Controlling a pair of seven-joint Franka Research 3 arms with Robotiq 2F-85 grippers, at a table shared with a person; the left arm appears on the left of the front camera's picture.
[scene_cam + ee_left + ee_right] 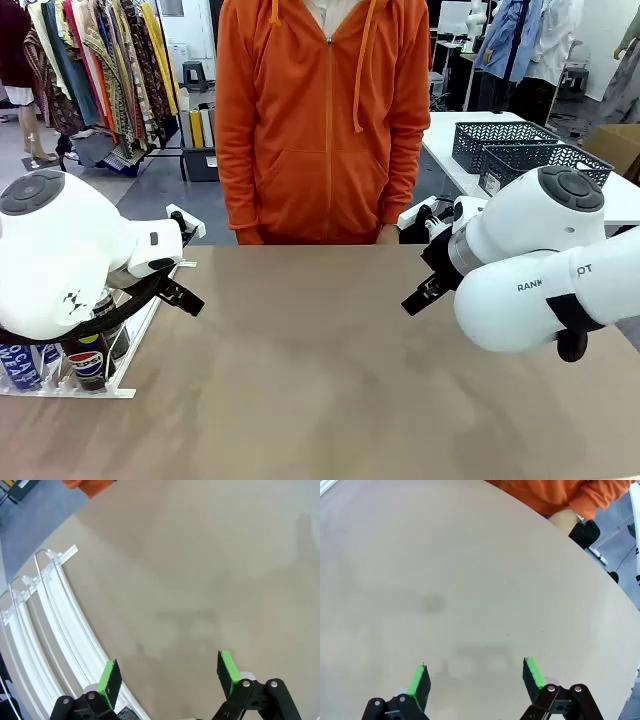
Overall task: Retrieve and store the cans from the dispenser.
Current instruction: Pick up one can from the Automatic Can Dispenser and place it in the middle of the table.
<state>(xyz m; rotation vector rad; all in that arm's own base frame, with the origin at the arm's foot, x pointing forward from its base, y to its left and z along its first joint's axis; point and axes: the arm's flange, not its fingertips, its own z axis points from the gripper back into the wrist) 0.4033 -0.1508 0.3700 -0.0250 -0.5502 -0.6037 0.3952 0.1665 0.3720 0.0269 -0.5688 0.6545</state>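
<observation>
At the table's left edge stands the white dispenser (112,391). At its near end it holds a blue can (22,366) and a black Pepsi can (90,366), both half hidden behind my left arm. My left gripper (183,297) hangs open and empty above the table, just right of the rack. In the left wrist view that gripper (169,675) spreads its green pads (109,680) over bare tabletop, with the dispenser's rails (55,610) curving along the left. On the right side of the table my right gripper (420,297) (476,677) is open above it and holds nothing.
A person in an orange hoodie (320,120) stands at the far edge, a hand (566,520) by the table edge. Two dark lattice baskets (500,145) sit on a white table behind at right. The brown tabletop (320,370) lies bare between the arms.
</observation>
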